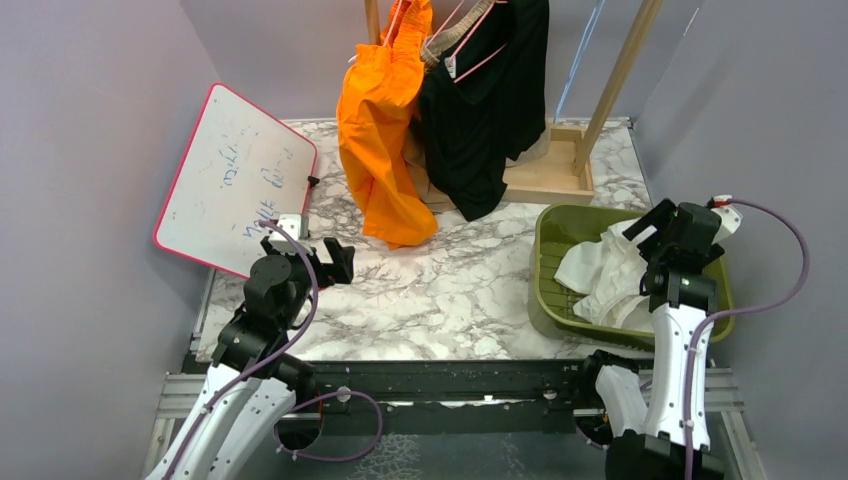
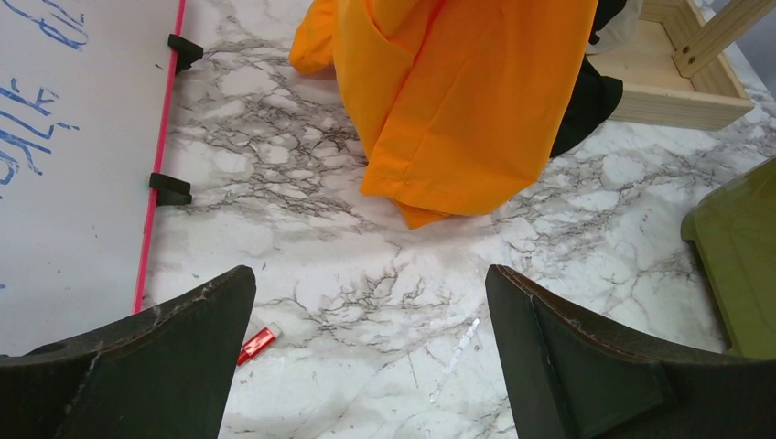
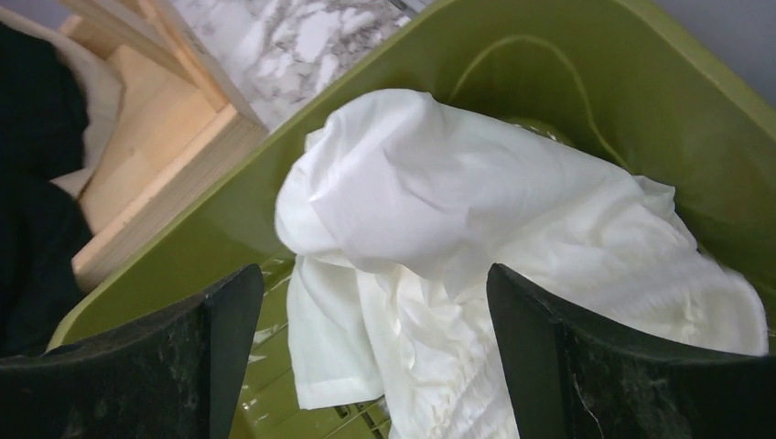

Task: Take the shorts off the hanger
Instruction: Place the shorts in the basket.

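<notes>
The white shorts (image 1: 600,275) lie in the green bin (image 1: 560,215); orange shorts (image 1: 385,130) and black shorts (image 1: 485,110) hang on the wooden rack (image 1: 555,175).
The right gripper (image 3: 375,279) hovers over the white pair, jaws spread and empty; the left gripper (image 2: 371,283) gapes empty above the marble table (image 1: 450,290), near the orange hem.

The bright orange soft fabric shorts (image 1: 385,130) hang at 12 o'clock, their lowest hem reaching the marble desk (image 1: 450,290). The black fabric shorts (image 1: 490,110) hang touching them, toward 1 o'clock. The white fabric shorts (image 1: 600,275) lie crumpled in the olive-green plastic basket (image 1: 560,215) at 3 o'clock.
</notes>
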